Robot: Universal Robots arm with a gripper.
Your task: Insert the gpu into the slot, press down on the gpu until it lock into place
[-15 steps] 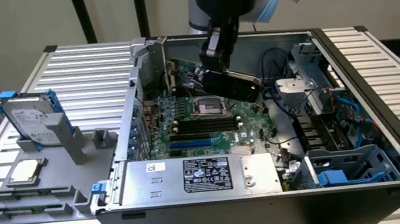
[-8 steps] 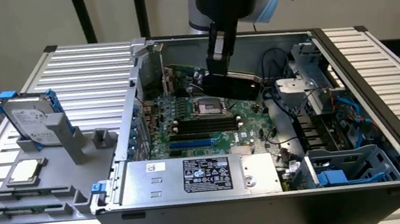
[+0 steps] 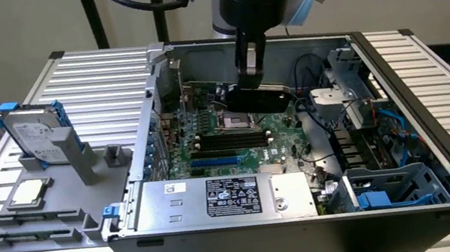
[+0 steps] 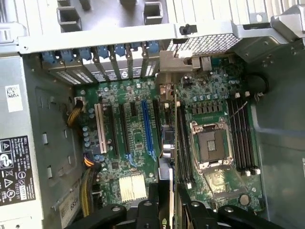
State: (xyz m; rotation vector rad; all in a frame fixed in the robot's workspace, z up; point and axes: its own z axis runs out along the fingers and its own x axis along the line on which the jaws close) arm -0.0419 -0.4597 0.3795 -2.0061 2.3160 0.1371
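The desk [image 3: 89,72] was a silver surface of long ribbed metal profiles. An open black computer case [image 3: 308,244] lay on its side on it, towards the exterior view's right. Just beside the case, on the exterior view's left, a grey holder [image 3: 84,198] sat on the desk, with a hard drive [image 3: 33,133] standing upright in it.

The exterior view looks down at a slant, from far enough to take in the whole computer case [image 3: 308,244]. The wrist view faces straight down, close above its inside. Both share the circuit board [image 3: 282,135] and blue slot [image 3: 215,162].
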